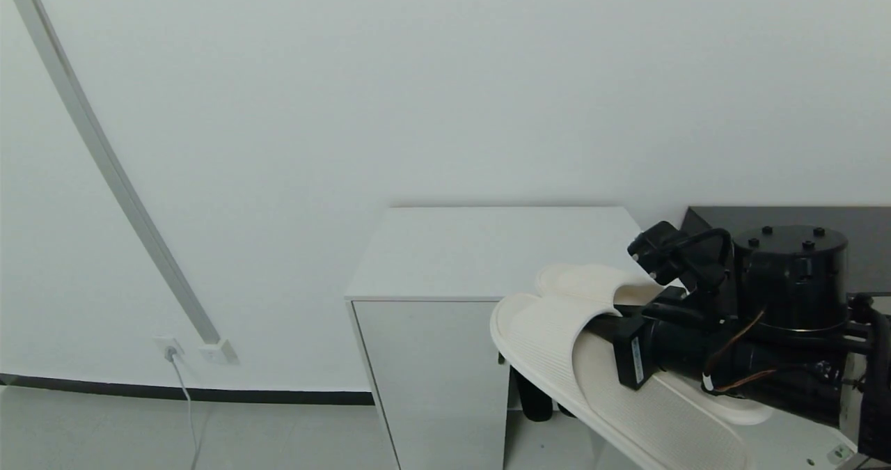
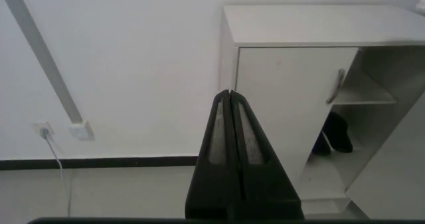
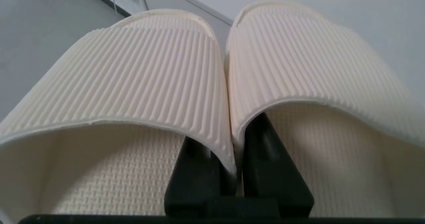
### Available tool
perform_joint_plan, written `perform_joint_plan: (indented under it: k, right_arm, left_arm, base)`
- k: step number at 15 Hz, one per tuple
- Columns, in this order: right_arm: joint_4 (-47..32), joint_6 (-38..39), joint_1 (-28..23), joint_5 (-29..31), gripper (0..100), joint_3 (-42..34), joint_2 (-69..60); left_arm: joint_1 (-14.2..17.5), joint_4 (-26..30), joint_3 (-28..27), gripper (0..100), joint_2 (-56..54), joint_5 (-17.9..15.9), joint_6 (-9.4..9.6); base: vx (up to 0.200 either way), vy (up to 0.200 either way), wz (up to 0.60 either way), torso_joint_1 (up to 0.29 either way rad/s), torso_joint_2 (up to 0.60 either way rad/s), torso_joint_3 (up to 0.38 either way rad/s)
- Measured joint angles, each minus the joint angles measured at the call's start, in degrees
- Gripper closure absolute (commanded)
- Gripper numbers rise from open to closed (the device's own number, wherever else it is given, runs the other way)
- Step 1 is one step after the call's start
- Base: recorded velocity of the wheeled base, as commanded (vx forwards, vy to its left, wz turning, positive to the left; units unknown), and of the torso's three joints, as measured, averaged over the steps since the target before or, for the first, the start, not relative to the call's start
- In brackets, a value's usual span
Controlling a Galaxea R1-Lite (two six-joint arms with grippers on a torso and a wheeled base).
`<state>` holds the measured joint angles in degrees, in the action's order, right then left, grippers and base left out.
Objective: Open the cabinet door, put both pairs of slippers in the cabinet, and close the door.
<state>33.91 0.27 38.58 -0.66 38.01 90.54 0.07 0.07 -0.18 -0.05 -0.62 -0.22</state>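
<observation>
**Cream slippers held up in front of the white cabinet**

The pair of slippers [image 1: 557, 331] was up in the air, just in front of the cabinet [image 1: 487, 254] and near its top edge. The slippers were cream and soft, with thin ribs across the wide straps and a bumpy dotted pattern on the insoles. They lay side by side with their inner edges touching.

The right hand [image 3: 234, 159] was closed on the pair, its black fingers under the straps and pinching the two inner sides together. A small white sticker [image 1: 637, 362] sat on the side of this hand; its writing was too small to read.

The left hand [image 2: 230, 98] held nothing, and its two flat black fingers were pressed tight together.

The cabinet was a plain, smooth white box against the wall. One door [image 2: 285, 111] with a thin grey handle [image 2: 339, 86] was flat and shut. Beside it the inside was open, with a white shelf [image 2: 362, 94] and something dark [image 2: 339, 134] below the shelf.

A wall socket [image 1: 169, 348] had a grey cable [image 1: 188, 400] hanging down to the pale floor.
</observation>
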Motion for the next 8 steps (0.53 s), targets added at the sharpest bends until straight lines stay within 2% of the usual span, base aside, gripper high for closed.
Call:
perform_joint_plan:
  k: [4,8]
  right_arm:
    - [0.16,-0.59,-0.05,-0.18,100,-0.22,0.33]
    - [0.05,-0.6,0.0,-0.18,100,-0.33,0.48]
  left_arm:
    - [-0.02,-0.02,0.0,100,0.0,-0.02,0.0]
    - [0.04,0.0,0.0,100,0.0,-0.06,0.0]
  base:
    - [0.0,-0.2,0.0,0.002,0.0,0.001]
    - [0.0,0.0,0.0,0.0,0.0,0.0]
